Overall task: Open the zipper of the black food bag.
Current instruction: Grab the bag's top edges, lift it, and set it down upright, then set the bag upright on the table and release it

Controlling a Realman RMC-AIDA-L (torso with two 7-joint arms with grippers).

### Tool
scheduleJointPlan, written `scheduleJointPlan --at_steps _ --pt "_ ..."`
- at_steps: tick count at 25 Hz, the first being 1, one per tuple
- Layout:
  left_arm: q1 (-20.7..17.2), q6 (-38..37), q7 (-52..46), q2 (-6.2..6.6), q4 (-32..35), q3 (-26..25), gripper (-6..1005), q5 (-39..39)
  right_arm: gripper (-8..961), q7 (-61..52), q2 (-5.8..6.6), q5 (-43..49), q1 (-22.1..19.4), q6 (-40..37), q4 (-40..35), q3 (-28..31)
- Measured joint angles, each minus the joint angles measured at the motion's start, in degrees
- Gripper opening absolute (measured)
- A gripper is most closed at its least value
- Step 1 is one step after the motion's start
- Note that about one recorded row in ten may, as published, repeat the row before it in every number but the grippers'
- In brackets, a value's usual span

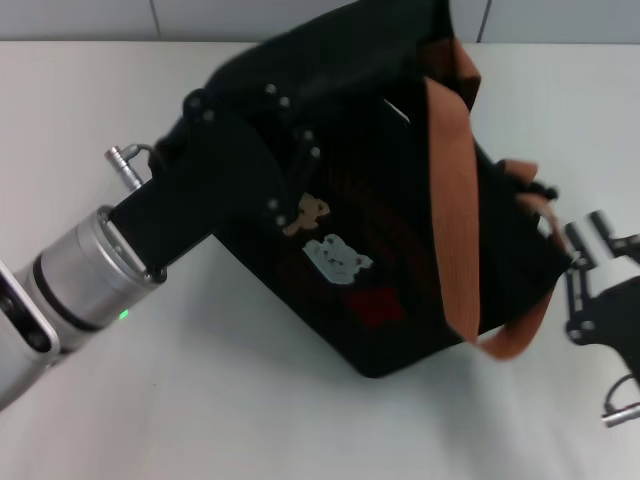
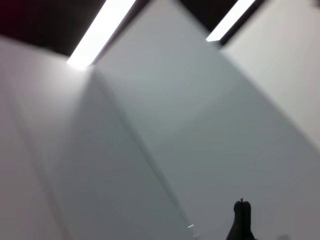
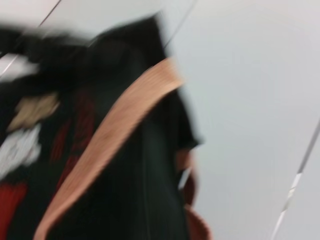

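At the right edge of the table (image 1: 120,400), your right claw (image 1: 583,240) is sitting just beside the bag's end, its fingers (image 1: 603,228) standing almost closed. You are holding nothing there that can be confirmed; the nearest things are the dark end of the black food bag (image 1: 400,240) and the loop of the orange strap (image 1: 455,180) curling past it. Whether a fingertip is touching fabric or strap cannot be told.

Across the bag's upper left side, your left claw (image 1: 290,150) is lying dark against the dark cloth. It is pinching rather than spread, but whether it is gripping the bag or only pressing on it cannot be told. Its wrist camera is showing only pale surfaces, with no bag in sight.

Bag: lying tilted on the white table, between your two arms, patch side up. The tan bear patch (image 1: 306,214), grey bear patch (image 1: 335,258) and red patch (image 1: 377,303) are all facing the head camera. The right wrist camera is seeing the bag (image 3: 100,150) and strap (image 3: 110,145) close up, blurred.

Zipper: not made out in any view; neither the line nor the pull tab is showing.

Progress, as a judgement: no open mouth is showing, so the opening appears not yet done. Remaining for you: steadying the bag, finding the pull tab, drawing it along the rim.
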State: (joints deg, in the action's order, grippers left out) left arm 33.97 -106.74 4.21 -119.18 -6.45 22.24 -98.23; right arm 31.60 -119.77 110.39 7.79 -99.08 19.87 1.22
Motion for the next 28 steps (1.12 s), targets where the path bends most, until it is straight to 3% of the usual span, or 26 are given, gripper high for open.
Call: scheduleJointPlan --at_steps 5,8,14,17,19,22,28 --pt "-5.65 3.94 -6.53 0.00 -5.21 -6.39 89 0.19 110 -13.42 0.33 0.39 0.40 -7.05 -2.43 -0.53" --pt "-10.10 8.92 -17.76 0.01 -4.47 -10.81 89 -0.12 261 -26.77 0.37 2.62 1.56 -12.04 -7.60 -2.15" --pt "-10.26 13.30 -17.38 0.03 -2.87 -10.28 89 -3.75 480 -39.51 0.42 7.35 3.79 -15.21 -14.28 -3.58" --pt "-10.14 17.64 -17.26 0.01 -2.75 -11.01 89 -4.01 591 -49.30 0.47 14.12 6.51 -17.14 -19.63 -3.68" --pt "-10.14 17.71 -17.13 -0.01 -2.80 -11.09 150 -4.01 676 -51.52 0.47 16.54 7.42 -17.62 -21.21 -3.81" --pt "-10.00 16.51 -17.39 0.09 -2.69 -10.86 241 -4.22 676 -55.96 0.49 26.50 10.97 -18.21 -24.89 -4.30" --pt "-9.74 15.46 -17.46 0.24 -2.54 -10.76 386 -4.26 677 -60.03 0.50 32.86 14.34 -14.60 -25.96 -4.31"
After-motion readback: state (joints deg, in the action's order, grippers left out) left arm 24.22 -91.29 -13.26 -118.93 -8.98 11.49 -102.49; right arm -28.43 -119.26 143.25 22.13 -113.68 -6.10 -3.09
